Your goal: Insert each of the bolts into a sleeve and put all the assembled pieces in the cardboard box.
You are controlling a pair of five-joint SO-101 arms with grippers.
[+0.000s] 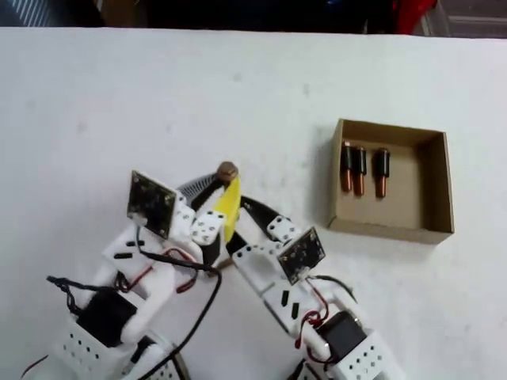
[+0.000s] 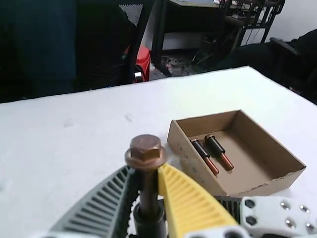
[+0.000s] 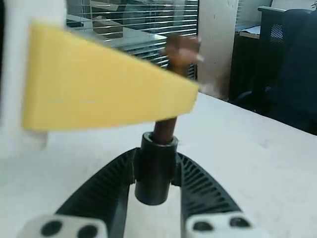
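The left pincer [image 2: 147, 174] pinches the stiff, likely slippery bolt [image 2: 145, 151] below its head while the right pincer [image 3: 155, 159] clasps the rigid sleeve [image 3: 153, 184] mid-body.

Tally, qty per item: 1 ea cardboard box [image 1: 388, 229]. 3 ea assembled pcs [image 1: 346, 168] [image 1: 360, 170] [image 1: 381, 172] inside it per high view; 2 of them seen in left wrist view. 1 ea bolt [image 2: 144, 153], copper-colour head. 1 ea sleeve [image 3: 154, 171], black. 2 ea arms [image 1: 135, 269] [image 1: 317, 309].
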